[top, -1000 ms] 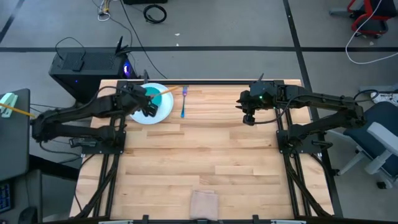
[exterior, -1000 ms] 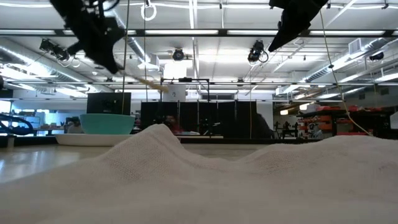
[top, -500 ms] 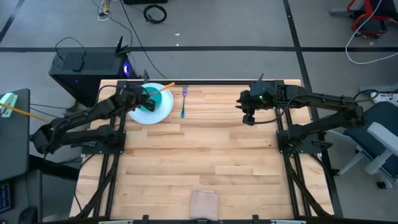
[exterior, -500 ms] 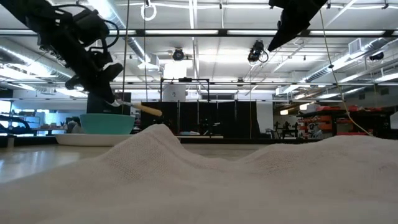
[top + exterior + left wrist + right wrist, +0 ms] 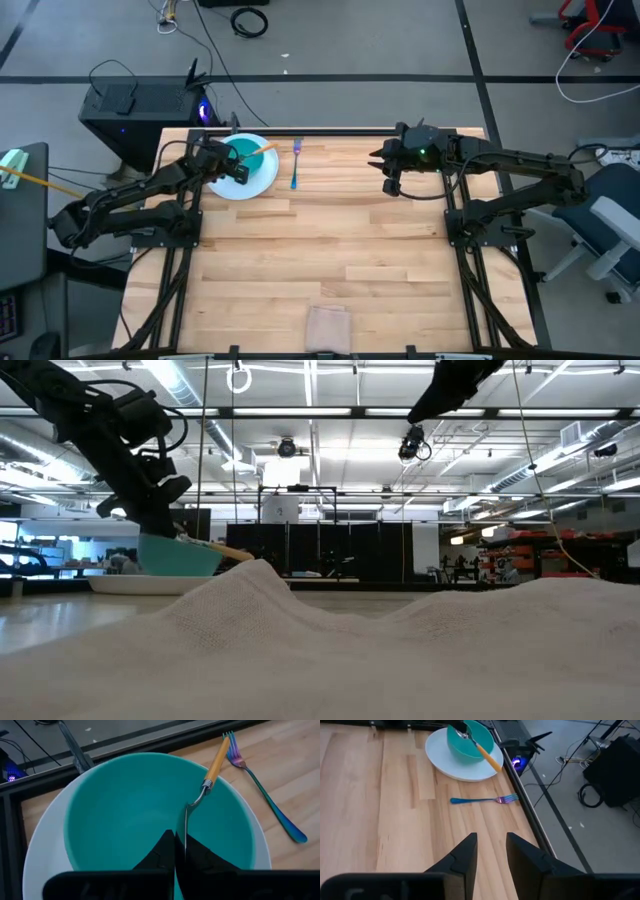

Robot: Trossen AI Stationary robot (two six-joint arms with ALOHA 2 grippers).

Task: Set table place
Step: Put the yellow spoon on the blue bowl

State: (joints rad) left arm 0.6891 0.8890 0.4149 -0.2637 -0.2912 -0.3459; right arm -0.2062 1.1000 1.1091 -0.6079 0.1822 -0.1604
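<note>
A teal bowl (image 5: 120, 810) sits on a white plate (image 5: 42, 845) near the table's far left corner (image 5: 175, 135). My left gripper (image 5: 239, 168) is over the bowl, shut on the orange-handled spoon (image 5: 216, 762). In the low view the bowl (image 5: 180, 557) looks tipped. The blue-handled fork (image 5: 296, 165) lies flat on the wood just right of the plate. My right gripper (image 5: 389, 184) hangs open above the table's far right part, touching nothing. My left gripper pinches the spoon by its bowl end, between the two fingers (image 5: 165, 847). The fingers come from above, slanting down into the bowl. The spoon's bowl end is partly hidden between them. The orange handle slants up and away over the teal bowl's rim (image 5: 220, 795).
A folded beige cloth (image 5: 328, 327) lies at the table's near edge and fills the foreground of the low view (image 5: 330, 650). Black rails (image 5: 330, 131) edge the table. Bare wood (image 5: 330, 240) spreads between the arms and the cloth.
My left gripper has come down with the spoon from high above the plate into the teal bowl, and the orange handle has dropped to the rim. In the low view the bowl now looks tipped. My right gripper has shifted slightly toward the table's left and far edge.
</note>
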